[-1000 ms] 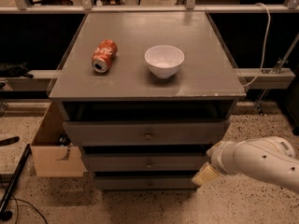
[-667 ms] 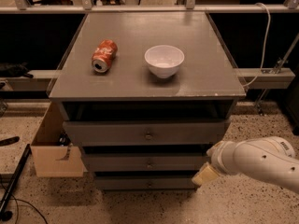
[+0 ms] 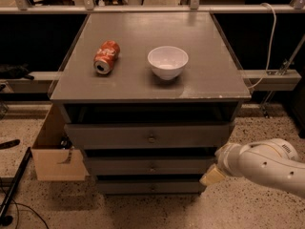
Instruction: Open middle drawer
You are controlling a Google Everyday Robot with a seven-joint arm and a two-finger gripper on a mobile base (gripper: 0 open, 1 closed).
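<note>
Camera view shows the gripper (image 3: 212, 175) low beneath the front right corner of the counter (image 3: 209, 87), beside the right end of the middle drawer (image 3: 119, 166). Its jaws are open. It should centre on the knob (image 3: 152, 167), grip, then pull straight outward.

Dim warm light from above, deep shadow under the tabletop (image 3: 205, 75), jaws lit lower right.

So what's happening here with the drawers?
The robot's gripper sits low at the right front corner of the cabinet, level with the middle drawer. It is not on the knob, and the drawer looks shut. A soda can on its side and a white bowl sit on top.
</note>
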